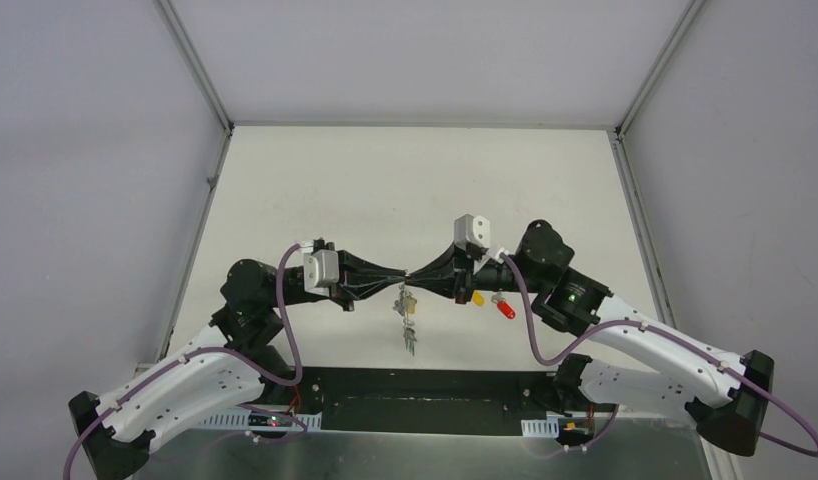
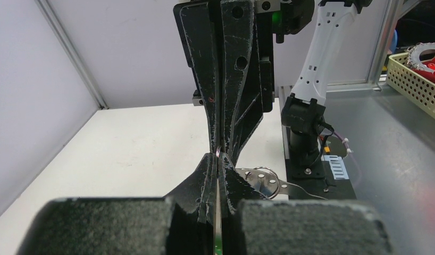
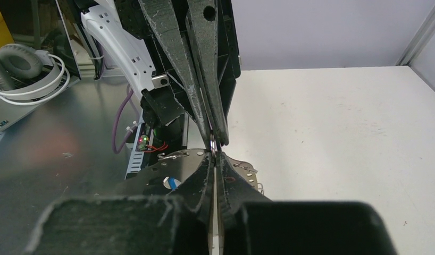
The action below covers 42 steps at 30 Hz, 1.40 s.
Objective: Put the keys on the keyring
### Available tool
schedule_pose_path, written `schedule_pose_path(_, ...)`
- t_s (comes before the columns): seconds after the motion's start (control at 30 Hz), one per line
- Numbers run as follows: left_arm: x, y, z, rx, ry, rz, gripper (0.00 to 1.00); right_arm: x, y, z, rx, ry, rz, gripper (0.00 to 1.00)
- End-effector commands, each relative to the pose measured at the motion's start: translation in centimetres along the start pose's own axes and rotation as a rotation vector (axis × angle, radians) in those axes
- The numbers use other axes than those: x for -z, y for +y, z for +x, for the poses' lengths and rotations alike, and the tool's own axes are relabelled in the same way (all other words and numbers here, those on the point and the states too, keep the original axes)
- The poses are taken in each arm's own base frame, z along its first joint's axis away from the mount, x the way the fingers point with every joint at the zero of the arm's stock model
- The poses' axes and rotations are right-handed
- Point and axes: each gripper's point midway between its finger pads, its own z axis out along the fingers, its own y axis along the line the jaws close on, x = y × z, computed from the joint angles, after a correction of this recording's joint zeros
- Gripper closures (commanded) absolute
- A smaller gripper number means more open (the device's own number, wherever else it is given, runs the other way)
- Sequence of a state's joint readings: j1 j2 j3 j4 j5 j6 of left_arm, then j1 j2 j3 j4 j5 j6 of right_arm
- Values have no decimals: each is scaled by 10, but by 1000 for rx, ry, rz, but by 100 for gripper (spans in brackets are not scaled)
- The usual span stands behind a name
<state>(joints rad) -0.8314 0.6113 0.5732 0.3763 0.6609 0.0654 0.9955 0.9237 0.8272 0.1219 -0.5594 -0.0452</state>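
My two grippers meet tip to tip above the table's near middle. The left gripper [image 1: 399, 278] [image 2: 218, 157] is shut on the thin metal keyring [image 2: 219, 151] [image 3: 211, 142], which shows edge-on as a bright sliver. The right gripper [image 1: 418, 272] [image 3: 214, 154] is shut on the same keyring from the opposite side. A bunch of silver keys [image 1: 408, 318] [image 2: 262, 181] hangs from the ring below the fingertips. A yellow-headed key [image 1: 477, 297] and a red-headed key [image 1: 505, 309] lie on the table under the right arm.
White walls with metal frame rails [image 1: 200, 75] enclose the table on three sides. Purple cables [image 1: 290, 330] loop off both arms. A yellow basket [image 2: 417, 79] and white headphones [image 3: 24, 69] sit on the metal bench beyond the table's near edge.
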Motion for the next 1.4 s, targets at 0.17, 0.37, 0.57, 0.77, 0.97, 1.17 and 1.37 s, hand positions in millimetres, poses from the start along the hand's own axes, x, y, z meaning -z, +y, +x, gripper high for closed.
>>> schedule_pose_path(0.17,5,-8,-8,-3,46,28,88,-3,-2,-20,-3,-20,6,100)
schedule_pose_path(0.37,16,-10,17,16,251,48,74,4,-4,1,-34,137,22,100)
schedule_pose_path(0.57,20,-12,38,53,347,64,73,7,-2,24,-70,300,-7,100)
schedule_pose_path(0.77,17,-12,47,81,374,74,73,10,-4,37,-127,433,0,100)
schedule_pose_path(0.97,13,-8,57,103,402,66,73,9,-3,40,-176,502,-13,100)
schedule_pose_path(1.17,9,-7,61,107,400,71,73,5,3,39,-219,517,-50,100)
schedule_pose_path(1.37,4,-5,55,96,353,67,72,3,5,38,-230,506,-65,100)
